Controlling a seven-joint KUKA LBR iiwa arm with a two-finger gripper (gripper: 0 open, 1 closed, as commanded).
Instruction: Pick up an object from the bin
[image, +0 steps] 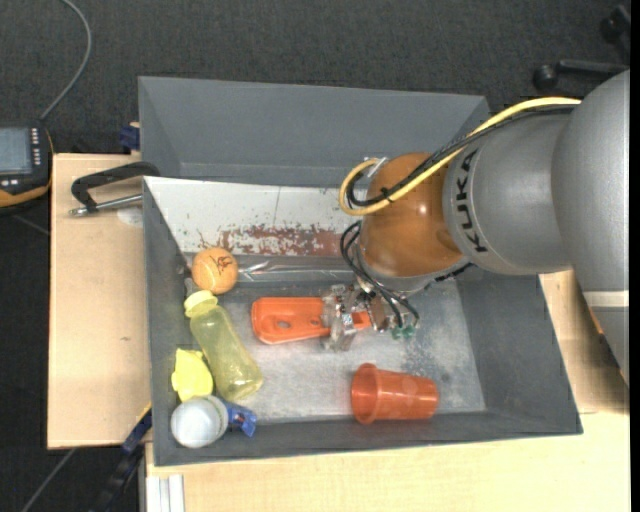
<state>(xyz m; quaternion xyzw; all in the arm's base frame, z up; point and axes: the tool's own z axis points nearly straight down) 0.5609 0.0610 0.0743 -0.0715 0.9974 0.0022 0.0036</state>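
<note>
— Starting at the left wall of the grey metal bin (300, 130), what lies there?

— A small orange ball (214, 270) sits near the back-left corner. Just in front of it a pale yellow translucent plastic bottle (228, 355) lies on its side, its yellow cap end toward the ball. A lumpy yellow plastic thing (191, 375) touches the bottle's left side. In the front-left corner is a white round object (198, 422) with a small blue piece (243, 422) against its right.

— And in the middle?

— A flat orange plastic piece (285, 320) with a hole in it lies on the floor, its length running left to right, near the bottle but apart from it. The gripper (345, 322) is down at its right end and overlaps that end.

— Has it got hold of the piece?

— I cannot tell. The metal parts hide that end, and how far the gripper is open cannot be made out.

— Further right?

— An orange plastic cup (395, 394) lies on its side in front of the gripper, apart from it, wider end to the left. Behind the gripper is the round orange wrist cover (410, 225), with a yellow cable (480, 130) looping over it, then the grey arm (540, 180).
</note>
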